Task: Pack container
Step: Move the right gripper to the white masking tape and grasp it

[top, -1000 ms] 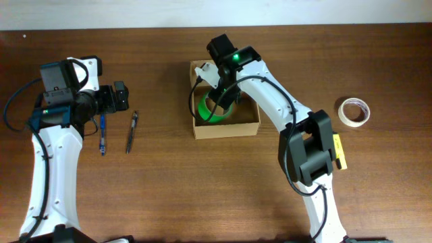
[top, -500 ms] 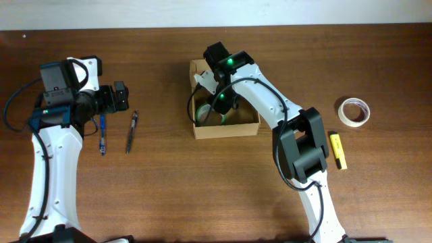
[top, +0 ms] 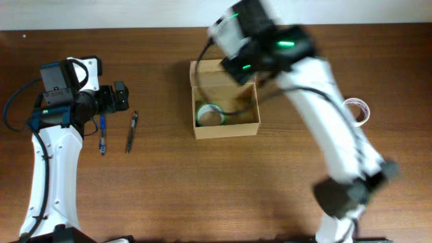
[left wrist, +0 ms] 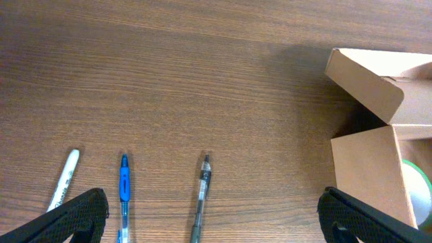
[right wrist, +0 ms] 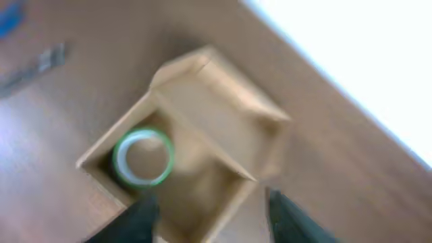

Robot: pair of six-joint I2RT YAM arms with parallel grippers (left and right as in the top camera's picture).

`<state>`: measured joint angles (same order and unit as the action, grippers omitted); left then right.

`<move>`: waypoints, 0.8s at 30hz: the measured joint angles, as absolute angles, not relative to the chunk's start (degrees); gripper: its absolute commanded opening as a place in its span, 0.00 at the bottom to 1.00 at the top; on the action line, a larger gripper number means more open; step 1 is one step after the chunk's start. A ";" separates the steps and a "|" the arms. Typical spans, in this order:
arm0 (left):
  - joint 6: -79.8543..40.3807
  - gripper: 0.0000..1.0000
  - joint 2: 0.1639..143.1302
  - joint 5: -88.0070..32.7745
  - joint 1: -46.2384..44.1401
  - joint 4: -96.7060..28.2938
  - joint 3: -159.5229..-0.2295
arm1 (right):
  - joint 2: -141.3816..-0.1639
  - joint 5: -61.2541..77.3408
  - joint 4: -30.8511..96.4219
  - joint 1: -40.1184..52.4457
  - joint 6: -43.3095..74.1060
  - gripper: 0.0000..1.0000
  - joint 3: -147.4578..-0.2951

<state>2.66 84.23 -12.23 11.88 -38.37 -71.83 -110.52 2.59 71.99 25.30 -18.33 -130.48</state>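
Observation:
The container point(top: 226, 129) is a tan cardboard box with its flap lid point(top: 202, 71) standing open at the back. A green tape roll point(top: 209, 115) lies flat in its left half. My right gripper point(right wrist: 209, 206) hovers high above the box, open, with nothing between its fingers; the right wrist view looks down on the container point(right wrist: 118, 140) and the green roll point(right wrist: 143, 156). The right arm is blurred in the overhead view. My left gripper point(top: 120, 96) is open and empty, well left of the box, above the pens. The container's wall point(left wrist: 368, 169) shows at the right of the left wrist view.
A blue pen point(top: 102, 131) and a black pen point(top: 131, 131) lie left of the box. The left wrist view also shows a white marker point(left wrist: 64, 179) beside the blue pen point(left wrist: 124, 196) and black pen point(left wrist: 202, 192). A pale tape roll point(top: 361, 108) lies at the far right, partly behind the right arm.
My right gripper opened, left the green tape roll in the box and rose up and away from it. The left arm has not moved.

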 measured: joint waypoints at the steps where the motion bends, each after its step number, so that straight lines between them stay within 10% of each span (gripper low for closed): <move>1: 2.66 0.99 84.23 -12.25 11.88 -38.39 -71.83 | -107.31 2.55 71.64 22.96 -17.19 0.60 -130.50; 12: 2.66 0.99 84.23 -12.25 11.92 -38.37 -71.83 | -99.31 4.56 73.87 -19.90 -0.30 0.59 -117.34; 24: 2.66 0.99 84.23 -12.25 11.92 -38.37 -71.83 | -116.40 8.99 68.34 -29.63 6.55 0.55 -101.41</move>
<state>2.66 84.23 -12.25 11.92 -38.37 -71.83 -116.40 8.99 68.34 -29.63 6.55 -101.41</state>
